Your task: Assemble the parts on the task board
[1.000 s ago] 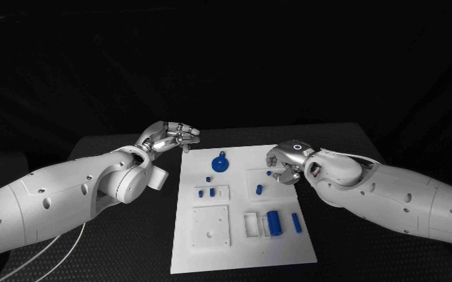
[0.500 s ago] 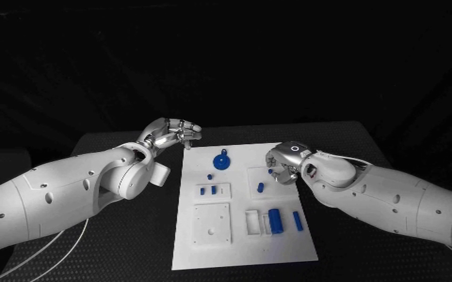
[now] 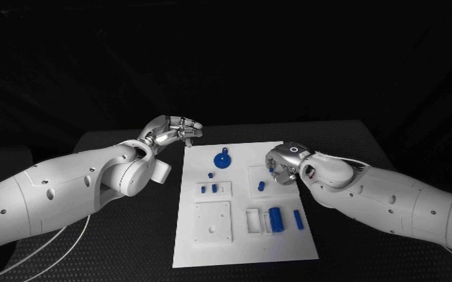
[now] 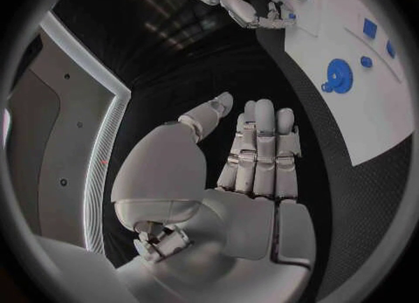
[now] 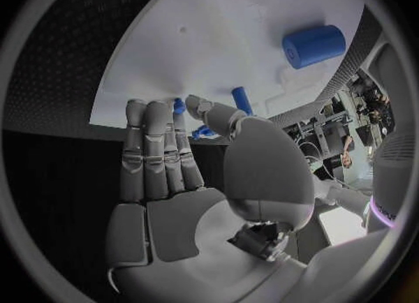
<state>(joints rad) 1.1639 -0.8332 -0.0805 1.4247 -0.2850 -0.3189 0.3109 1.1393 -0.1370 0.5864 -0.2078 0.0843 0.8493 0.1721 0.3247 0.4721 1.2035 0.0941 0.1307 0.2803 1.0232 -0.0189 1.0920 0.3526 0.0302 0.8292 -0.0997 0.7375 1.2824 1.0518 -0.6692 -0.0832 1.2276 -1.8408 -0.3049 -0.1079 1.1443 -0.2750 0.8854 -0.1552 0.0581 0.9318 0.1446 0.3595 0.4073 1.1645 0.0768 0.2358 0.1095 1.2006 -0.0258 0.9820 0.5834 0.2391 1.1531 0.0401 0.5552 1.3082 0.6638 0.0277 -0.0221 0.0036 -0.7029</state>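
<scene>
- Looking down in the head view, the flat white rectangular task board (image 3: 240, 243) is seen lying on the black table (image 3: 113, 143), with small blue plastic parts (image 3: 275, 219) on it; the left robot hand (image 3: 175, 129) is held curled at its far left corner, the right robot hand (image 3: 283, 162) over its right edge.
- In the left wrist view, the left robot hand (image 4: 258, 153) is seen with straight fingers, holding nothing.
- In the right wrist view, the right robot hand (image 5: 166, 156) is likewise seen empty, fingers extended.
</scene>
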